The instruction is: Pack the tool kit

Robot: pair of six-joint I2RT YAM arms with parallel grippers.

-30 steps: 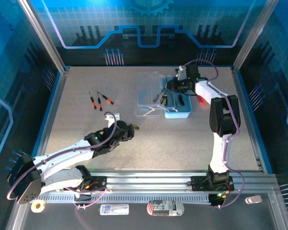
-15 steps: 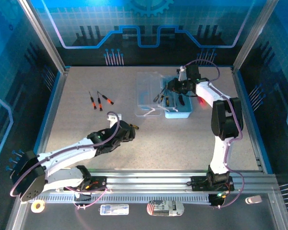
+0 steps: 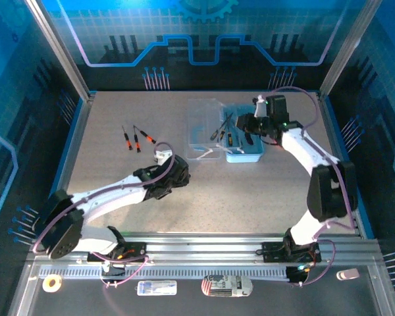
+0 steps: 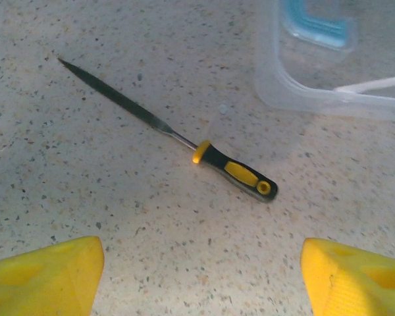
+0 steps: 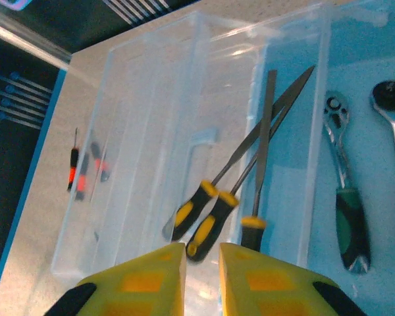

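Left gripper (image 4: 201,273) now farther forward, wide open, yellow-handled file (image 4: 178,135) just ahead on the table (image 4: 72,191).

The top camera looks down from behind over the whole table (image 3: 250,191), both wrist cameras sit close above it, and all three catch the clear box (image 3: 201,118).
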